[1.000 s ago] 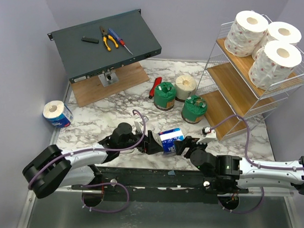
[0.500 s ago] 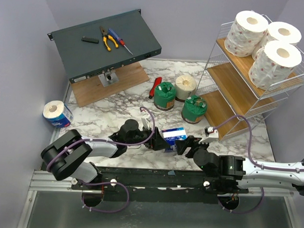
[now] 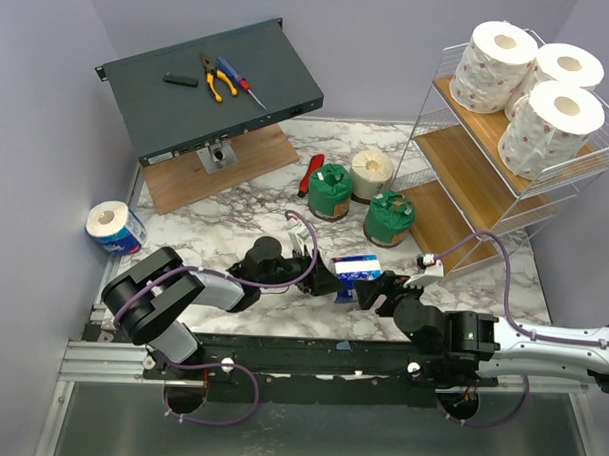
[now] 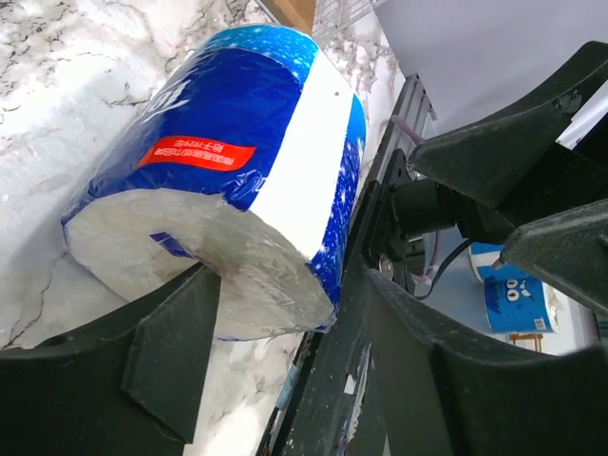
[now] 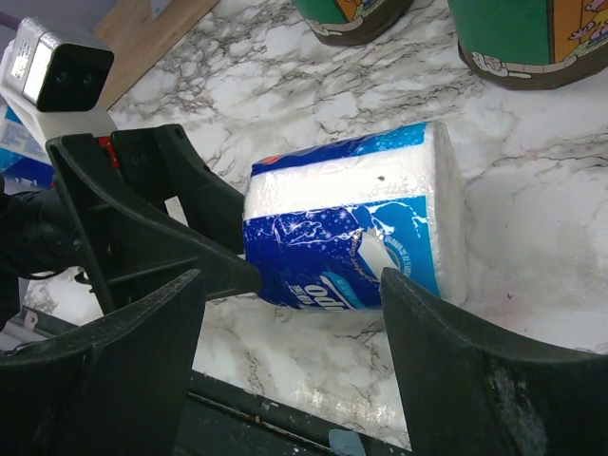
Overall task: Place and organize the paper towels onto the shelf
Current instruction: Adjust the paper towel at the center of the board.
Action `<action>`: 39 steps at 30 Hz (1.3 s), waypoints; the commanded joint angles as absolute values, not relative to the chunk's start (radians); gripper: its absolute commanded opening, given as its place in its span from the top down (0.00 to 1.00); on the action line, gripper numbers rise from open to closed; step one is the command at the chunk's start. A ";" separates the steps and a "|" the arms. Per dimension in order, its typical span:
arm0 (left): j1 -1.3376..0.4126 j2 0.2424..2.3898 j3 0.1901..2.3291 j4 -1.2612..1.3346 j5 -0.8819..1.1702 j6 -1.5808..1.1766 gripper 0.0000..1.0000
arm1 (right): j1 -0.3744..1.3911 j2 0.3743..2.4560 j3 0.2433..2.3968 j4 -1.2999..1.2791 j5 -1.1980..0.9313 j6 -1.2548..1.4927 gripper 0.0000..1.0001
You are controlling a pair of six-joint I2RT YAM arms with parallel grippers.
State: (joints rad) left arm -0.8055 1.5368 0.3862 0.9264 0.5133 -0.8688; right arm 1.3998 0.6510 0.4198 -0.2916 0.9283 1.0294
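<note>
The blue roll lies on its side on the table, left of the shelf and nearer the arms than the shelf's foot. Both hands meet at it. The left hand has a finger either side of the roll, close against an end face and the wrap. Whether it truly pinches I cannot tell. The right hand is spread wide and holds nothing, with the roll lying just ahead of its fingers.

Three white rolls fill the shelf's top tier, and the two tiers below look bare. Two green rolls and a cream roll stand left of the shelf's lowest tier, the nearer green one close to it. A second blue roll sits far left of the shelf, well apart.

The blue roll should be light and soft, so it will dent under a hard squeeze. Its plastic wrap looks glossy (likely slick under the fingers). I would take it across the fat middle of the drum, where the paper gives a little and seats the fingers. The flat ends would let it pivot or slide. The tiers are level, but a roll set on its side may run towards the wire.
</note>
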 commanded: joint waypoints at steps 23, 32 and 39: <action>-0.808 1.743 0.525 1.068 0.587 -0.919 0.43 | 1.405 0.569 0.387 -0.401 0.946 1.101 0.23; -0.808 1.706 0.487 1.124 0.585 -0.906 0.70 | 1.405 0.559 0.383 -0.407 0.951 1.107 0.23; -0.808 1.571 0.461 0.939 0.488 -0.838 0.77 | 1.405 0.550 0.391 -0.421 0.958 1.106 0.24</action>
State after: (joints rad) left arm -0.8055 1.6913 0.4767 1.0294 0.5510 -0.9012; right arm 1.3998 0.5648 0.4019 -0.3920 0.9291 1.0843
